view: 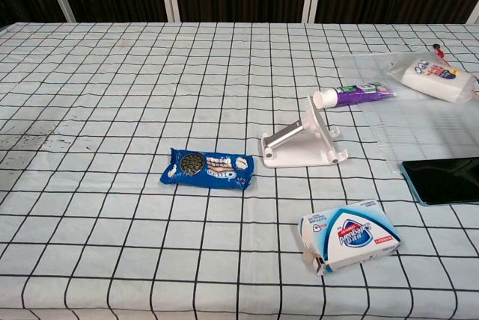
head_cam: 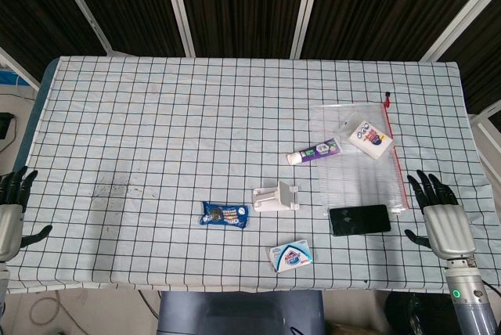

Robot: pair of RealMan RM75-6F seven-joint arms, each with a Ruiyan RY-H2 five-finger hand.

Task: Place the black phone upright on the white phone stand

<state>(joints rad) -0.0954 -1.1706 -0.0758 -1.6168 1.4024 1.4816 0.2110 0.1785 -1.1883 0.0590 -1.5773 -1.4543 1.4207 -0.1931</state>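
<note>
Black phone (head_cam: 359,220), white stand (head_cam: 275,197), blue cookie packet (head_cam: 224,214), black-gridded white tablecloth (head_cam: 156,131).

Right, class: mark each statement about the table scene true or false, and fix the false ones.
1. The black phone lies flat on the table. True.
2. The phone already stands on the white phone stand. False: the stand is empty and the phone lies apart, to its right.
3. The right hand holds the phone. False: its fingers are spread and hold nothing.
4. The toothpaste tube lies beyond the stand. True.
5. The blue cookie packet lies inside the clear zip bag. False: it lies on the cloth left of the stand.
6. The left hand is at the table's left edge, holding nothing. True.
</note>
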